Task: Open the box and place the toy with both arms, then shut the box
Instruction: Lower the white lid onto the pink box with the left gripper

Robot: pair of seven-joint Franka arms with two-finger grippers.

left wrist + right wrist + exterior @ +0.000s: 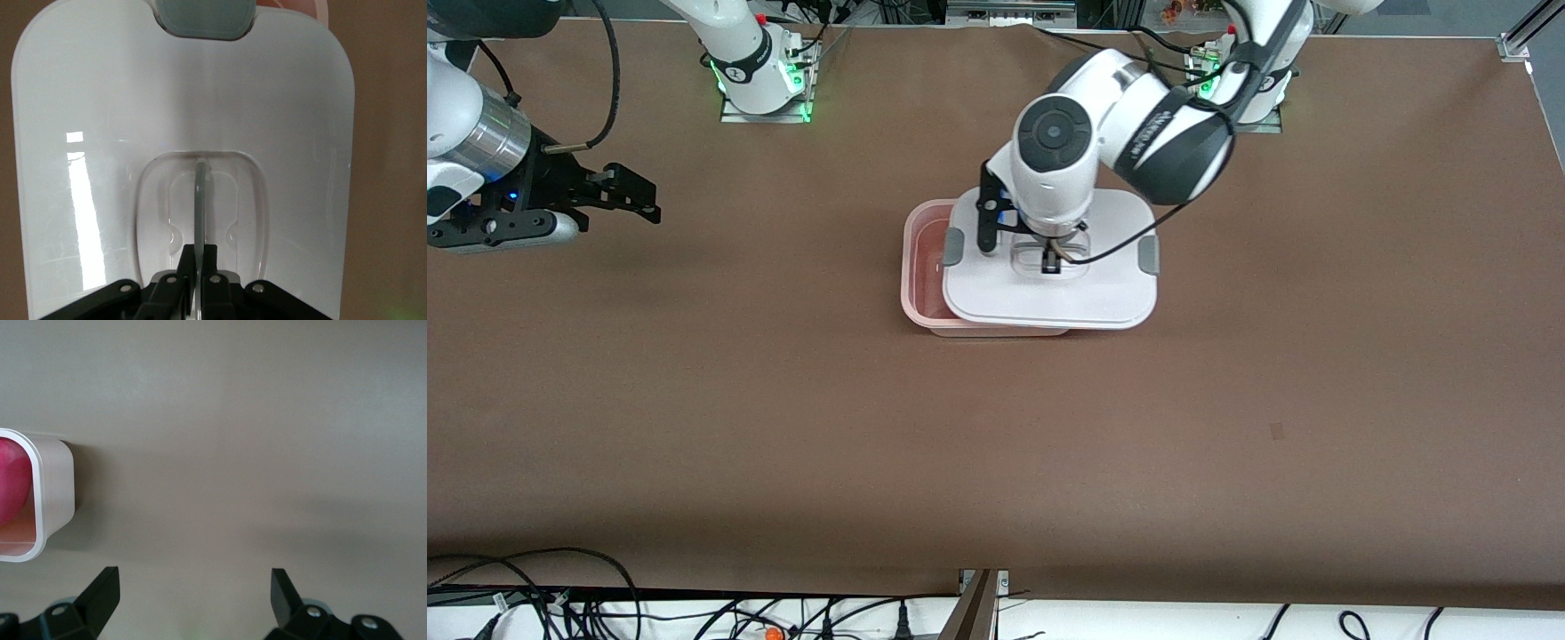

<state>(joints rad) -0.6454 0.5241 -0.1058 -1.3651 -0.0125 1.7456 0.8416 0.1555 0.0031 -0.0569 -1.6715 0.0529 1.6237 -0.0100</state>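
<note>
Two claws: I have the left claw [1051, 263] pinching the lid [1049, 293] by its handle, held askew over the box [921, 267] with the toy [12, 487] inside; I judge closing next, needing alignment. Right claw [618, 191] waits spread wide, well apart from the box.

We see a white lid [1049, 298] with grey clips [953, 246], a pinkish box [921, 267], a hot-pink toy [12, 487], and a plain brown table [783, 400].

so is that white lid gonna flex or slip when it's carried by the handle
The white lid looks thin and glossy, so probably light and a bit flexible. The left gripper is shut on only its narrow centre handle, so the lid may tilt or swing.
</note>
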